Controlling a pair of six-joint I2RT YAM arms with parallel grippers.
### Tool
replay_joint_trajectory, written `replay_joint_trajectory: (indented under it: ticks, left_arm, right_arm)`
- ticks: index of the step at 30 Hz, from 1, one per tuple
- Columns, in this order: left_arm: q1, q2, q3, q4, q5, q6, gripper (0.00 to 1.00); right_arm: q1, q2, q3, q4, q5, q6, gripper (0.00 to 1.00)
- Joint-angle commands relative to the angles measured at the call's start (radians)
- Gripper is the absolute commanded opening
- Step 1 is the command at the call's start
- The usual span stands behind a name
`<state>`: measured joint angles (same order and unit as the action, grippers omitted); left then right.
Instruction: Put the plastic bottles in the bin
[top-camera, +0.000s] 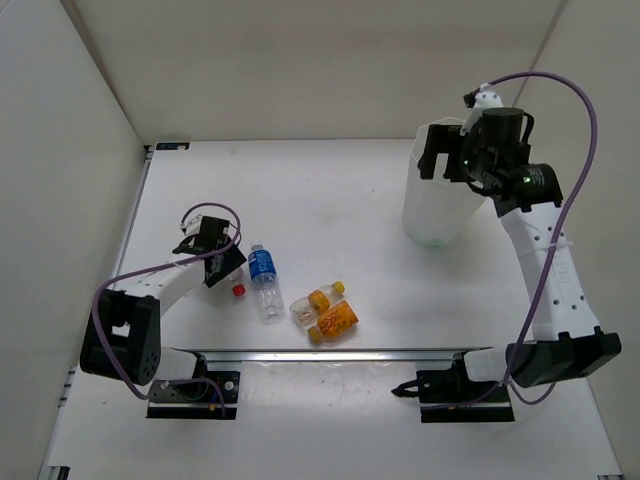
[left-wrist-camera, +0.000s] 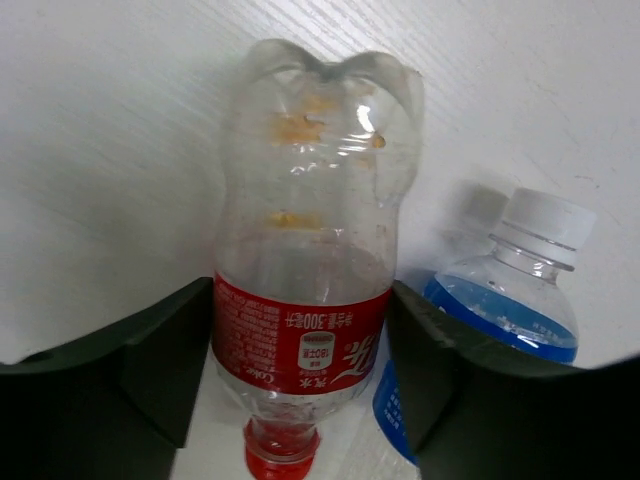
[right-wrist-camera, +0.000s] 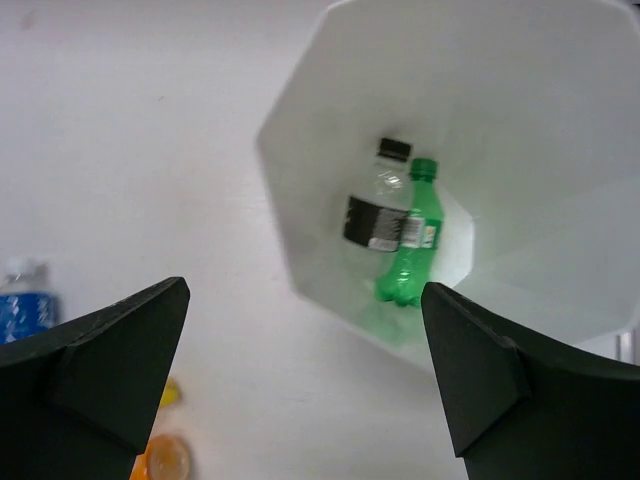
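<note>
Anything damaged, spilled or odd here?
No visible spill or damage. One oddity: the clear plastic bottle with red label, between the left gripper's fingers, shows orange-brown smudges near its base; residue or reflection, cannot tell.

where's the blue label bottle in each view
Top external: blue-label bottle lies left of centre, right of the red-label bottle.
Left wrist: right side, beside the red-label bottle.
Right wrist: far left edge, cut off.
Shared landmark: white table.

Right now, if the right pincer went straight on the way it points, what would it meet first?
Likely the rim of the bin: the right pincer hangs open above it, aimed at that edge. Depth is unclear; it might slip inside.
</note>
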<state>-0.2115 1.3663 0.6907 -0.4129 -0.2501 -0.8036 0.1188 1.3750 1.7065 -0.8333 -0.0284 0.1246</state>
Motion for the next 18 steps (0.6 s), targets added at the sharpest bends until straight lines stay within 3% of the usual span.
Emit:
replay_joint_trajectory:
  ticks: [1, 2, 4, 8, 13, 18]
  left_arm:
    - [0.006, 0.0, -0.016, 0.095, 0.001, 0.013, 0.73]
    - [0.009, 0.002, -0.013, 0.088, -0.003, 0.015, 0.69]
    - [0.009, -0.001, -0.013, 0.069, -0.004, 0.026, 0.49]
    - [0.012, -0.088, 0.021, 0.025, -0.034, 0.017, 0.27]
    - [-0.005, -0.29, 0.121, -0.041, 0.003, 0.081, 0.24]
    - [-0.101, -0.459, 0.118, 0.087, 0.218, 0.047, 0.22]
  right_arm:
    - [0.07, -0.063, -0.059, 0.027, -0.011, -0.017, 0.99]
    - [0.077, -0.073, -0.089, 0.033, -0.013, -0.014, 0.99]
    - [0.094, -0.102, -0.119, 0.052, -0.05, 0.001, 1.0]
    - [0.123, -0.142, -0.182, 0.082, -0.148, -0.005, 1.0]
    - [0.286, -0.171, -0.29, 0.175, -0.295, -0.037, 1.0]
    - [0.422, -0.159, -0.445, 0.444, -0.594, 0.082, 0.99]
